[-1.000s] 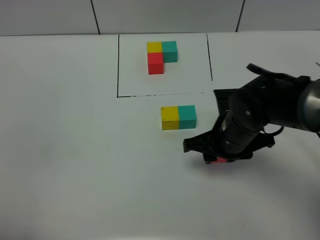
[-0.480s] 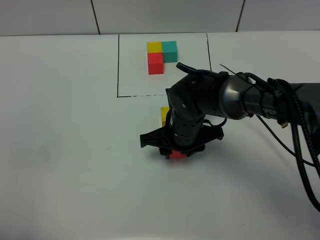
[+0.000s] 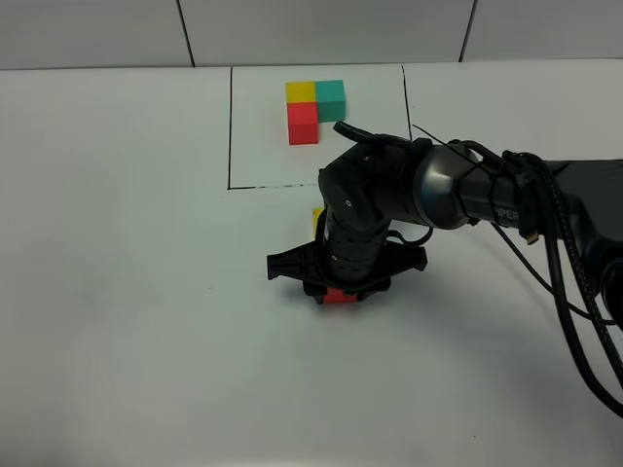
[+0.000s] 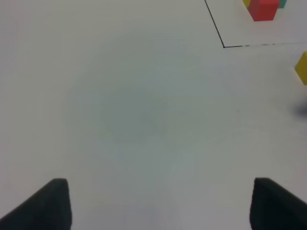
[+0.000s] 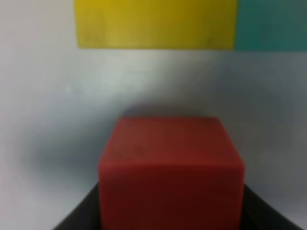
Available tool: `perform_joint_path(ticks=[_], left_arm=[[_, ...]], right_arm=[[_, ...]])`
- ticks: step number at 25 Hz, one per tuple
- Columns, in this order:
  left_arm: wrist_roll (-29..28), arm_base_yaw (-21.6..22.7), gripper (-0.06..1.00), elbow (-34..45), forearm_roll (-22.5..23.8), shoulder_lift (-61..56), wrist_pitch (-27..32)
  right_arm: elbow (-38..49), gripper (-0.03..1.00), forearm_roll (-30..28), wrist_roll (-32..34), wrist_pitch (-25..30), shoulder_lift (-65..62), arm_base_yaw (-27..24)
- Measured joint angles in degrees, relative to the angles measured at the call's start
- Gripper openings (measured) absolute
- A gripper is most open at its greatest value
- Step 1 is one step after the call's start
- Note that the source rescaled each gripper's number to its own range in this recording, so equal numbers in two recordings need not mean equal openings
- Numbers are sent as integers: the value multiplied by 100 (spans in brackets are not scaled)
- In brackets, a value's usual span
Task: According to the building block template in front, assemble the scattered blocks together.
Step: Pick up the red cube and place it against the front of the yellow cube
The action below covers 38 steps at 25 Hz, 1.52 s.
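Observation:
The building block template [image 3: 314,107] lies at the back inside a thin black rectangle [image 3: 230,126]; its red cube [image 4: 263,9] also shows in the left wrist view. My right gripper [image 3: 340,292] reaches across the middle and is shut on the red cube [image 3: 341,298] [image 5: 170,167], low over the table. Just beyond the red cube lie the yellow cube [image 5: 156,24] and the teal cube [image 5: 271,24], joined side by side. From above, only a sliver of the yellow cube [image 3: 316,219] shows past the arm, which hides the teal one. My left gripper [image 4: 165,206] is open over bare table.
The white table [image 3: 127,292] stretches wide to the left and front. The right arm's black cables [image 3: 574,292] trail along the right side. A grey tiled wall [image 3: 321,29] runs along the back edge.
The right arm has carried the red cube leftward, from right of the yellow-teal pair to just in front of the yellow cube, and now covers the teal cube. The last half second brought only a slight shift.

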Motion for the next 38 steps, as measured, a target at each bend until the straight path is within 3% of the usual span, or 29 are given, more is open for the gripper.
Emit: perform_joint_path(ticks=[25,38], left_arm=[[0,0,70,0,2,0,0],[0,0,70,0,2,0,0]], right_arm=[[-133,3,-107,37,-143,213,4],[-133,3,-226,165,-540,232,-56]])
